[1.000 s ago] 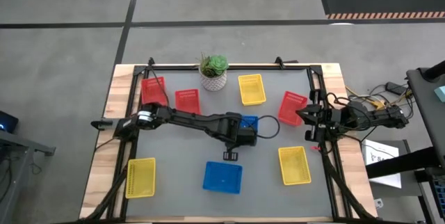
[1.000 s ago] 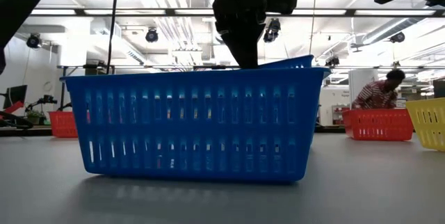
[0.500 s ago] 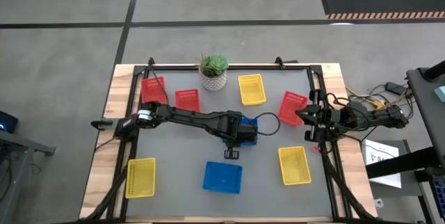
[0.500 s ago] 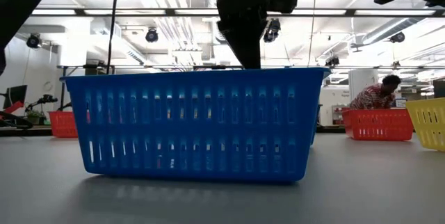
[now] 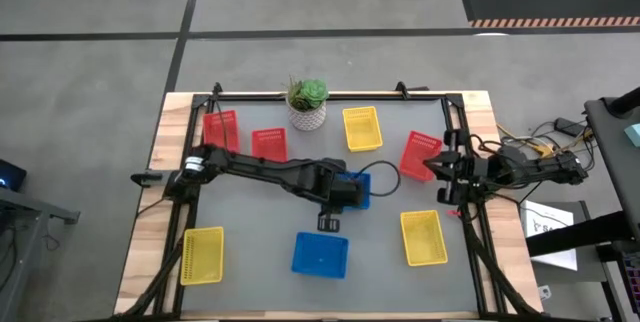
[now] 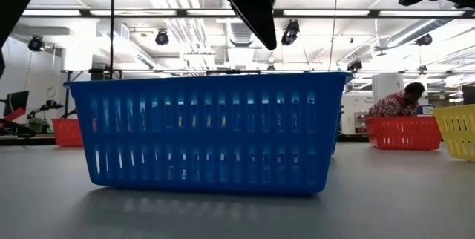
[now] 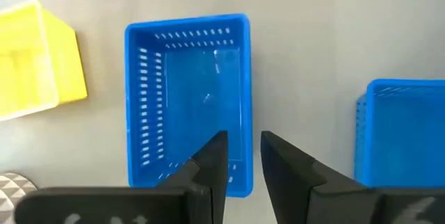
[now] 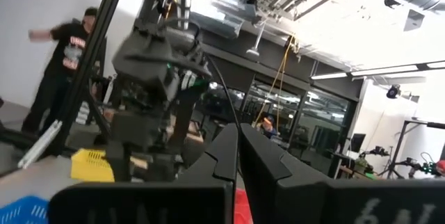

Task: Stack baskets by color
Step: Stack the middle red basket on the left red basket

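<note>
My left gripper [image 7: 243,158] hangs open over the table's middle [image 5: 328,222], above the near long wall of a blue basket [image 7: 188,106] that rests flat on its bottom. It touches nothing. A second blue basket [image 5: 320,254] stands nearer the front edge and fills the low view [image 6: 208,131]. Three red baskets [image 5: 221,129] [image 5: 269,144] [image 5: 420,154] and three yellow ones [image 5: 362,128] [image 5: 202,255] [image 5: 422,237] stand singly around them. My right gripper [image 8: 238,147] waits shut at the table's right edge [image 5: 440,172], pointing up into the room.
A green plant in a white patterned pot [image 5: 307,102] stands at the far edge between the red and yellow baskets. A black frame rail [image 5: 330,94] borders the table. A cable [image 5: 385,177] loops beside my left arm. A person [image 6: 397,102] is in the room behind.
My left gripper has opened, let go of the middle blue basket and risen above it. That basket's raised side has dropped, and it now lies flat on the table behind the near blue basket.
</note>
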You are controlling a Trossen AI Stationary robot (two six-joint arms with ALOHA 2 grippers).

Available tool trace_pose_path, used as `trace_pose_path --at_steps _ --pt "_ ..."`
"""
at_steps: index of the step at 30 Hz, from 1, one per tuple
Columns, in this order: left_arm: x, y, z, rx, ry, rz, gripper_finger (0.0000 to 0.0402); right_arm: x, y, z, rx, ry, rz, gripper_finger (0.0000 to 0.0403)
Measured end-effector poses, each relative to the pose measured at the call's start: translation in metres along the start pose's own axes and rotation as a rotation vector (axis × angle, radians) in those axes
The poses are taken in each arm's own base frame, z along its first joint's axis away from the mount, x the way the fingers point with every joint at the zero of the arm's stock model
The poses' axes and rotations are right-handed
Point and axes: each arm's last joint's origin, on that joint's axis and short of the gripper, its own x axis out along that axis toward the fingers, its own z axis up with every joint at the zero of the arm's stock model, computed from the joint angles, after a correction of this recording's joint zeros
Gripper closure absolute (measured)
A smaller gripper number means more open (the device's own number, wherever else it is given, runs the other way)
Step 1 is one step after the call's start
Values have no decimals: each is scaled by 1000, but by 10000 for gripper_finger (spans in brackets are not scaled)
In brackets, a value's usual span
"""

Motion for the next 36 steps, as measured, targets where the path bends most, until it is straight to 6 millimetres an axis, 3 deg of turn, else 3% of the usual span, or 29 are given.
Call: trace_pose_path --at_steps 6,10,18,26,32,36 --pt "10 -2 -8 -25 -7 20 331 0 1 -2 -13 22 10 394" --pt "6 -1 -20 -55 -103 20 331 0 1 -2 -13 22 9 394" --pt "8 1 -76 -210 -246 67 331 1 1 -3 -22 38 -13 394" --pt "-6 8 -136 -428 -134 151 331 1 0 -3 -47 49 -40 394" --pt "-23 11 -156 -388 -35 173 331 1 0 -4 -75 52 -38 394" --pt "-23 12 -169 -308 45 188 331 1 0 -4 -100 53 -38 394"
